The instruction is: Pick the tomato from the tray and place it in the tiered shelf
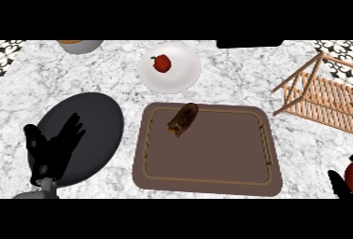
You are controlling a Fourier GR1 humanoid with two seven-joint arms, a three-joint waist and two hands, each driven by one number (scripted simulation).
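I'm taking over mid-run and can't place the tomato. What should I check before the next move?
1. Tomato off the tray: ok, only a brown item lies there.
2. Tomato in the right hand: cannot tell; something red shows beside it at the view's edge.
3. Red fruit on the white plate: ok, apart from the tray.
4. Tiered shelf unobstructed: ok.
5. Left hand out of the way: ok, open over the dark plate.

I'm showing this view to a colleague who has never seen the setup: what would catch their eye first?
Likely the brown tray in the middle, with a brown oblong item near its far rim. Behind it, a red fruit sits on a white plate. The open left hand rests over a dark grey plate; the wooden shelf stands at right.
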